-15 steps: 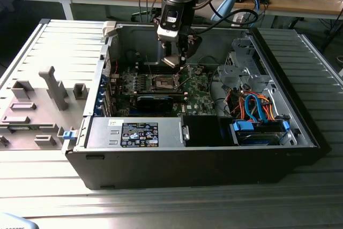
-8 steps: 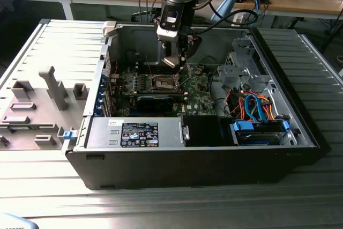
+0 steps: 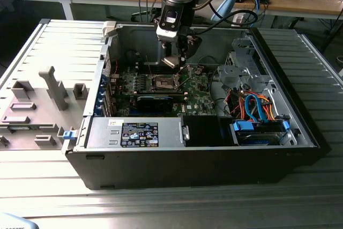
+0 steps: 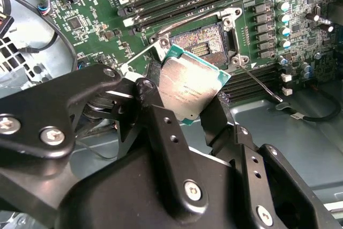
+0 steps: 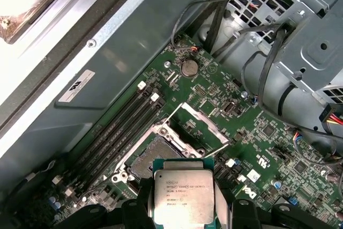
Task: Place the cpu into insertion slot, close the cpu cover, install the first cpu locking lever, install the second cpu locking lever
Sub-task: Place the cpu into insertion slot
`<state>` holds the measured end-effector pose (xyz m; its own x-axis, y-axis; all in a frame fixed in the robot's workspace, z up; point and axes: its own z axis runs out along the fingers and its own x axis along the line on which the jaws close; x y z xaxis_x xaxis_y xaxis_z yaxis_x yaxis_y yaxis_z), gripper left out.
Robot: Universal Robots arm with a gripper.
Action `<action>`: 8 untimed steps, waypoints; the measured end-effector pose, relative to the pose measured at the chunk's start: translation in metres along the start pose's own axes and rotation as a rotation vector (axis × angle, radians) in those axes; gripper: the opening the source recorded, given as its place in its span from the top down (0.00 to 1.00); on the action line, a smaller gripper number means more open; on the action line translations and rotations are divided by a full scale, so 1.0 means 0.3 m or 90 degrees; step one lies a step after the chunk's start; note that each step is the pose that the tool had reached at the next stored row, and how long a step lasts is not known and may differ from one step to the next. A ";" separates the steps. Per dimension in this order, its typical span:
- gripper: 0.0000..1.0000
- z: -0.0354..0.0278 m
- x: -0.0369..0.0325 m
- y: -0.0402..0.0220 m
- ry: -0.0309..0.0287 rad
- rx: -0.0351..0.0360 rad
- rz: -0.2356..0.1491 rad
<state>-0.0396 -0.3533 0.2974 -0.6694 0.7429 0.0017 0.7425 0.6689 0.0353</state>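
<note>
Exterior view, gripper (image 3: 172, 61) (clasping cpu (image 3: 169, 61)) inside case (image 3: 187, 167)

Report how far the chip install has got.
Done: the gripper has the chip clamped in its jaws, above the motherboard. In hand: the chip hangs tilted near the open socket, not yet seated. Left: the cover stands swung open, and one thin lever sticks out free beside the socket; nothing is locked down.
</note>
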 end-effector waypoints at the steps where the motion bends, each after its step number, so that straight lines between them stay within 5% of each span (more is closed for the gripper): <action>1: 0.46 0.000 0.000 0.000 0.0000 0.0000 0.001; 8: 0.46 0.002 0.000 0.000 -0.0005 0.0002 0.008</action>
<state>-0.0396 -0.3533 0.2968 -0.6604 0.7509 0.0013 0.7505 0.6600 0.0349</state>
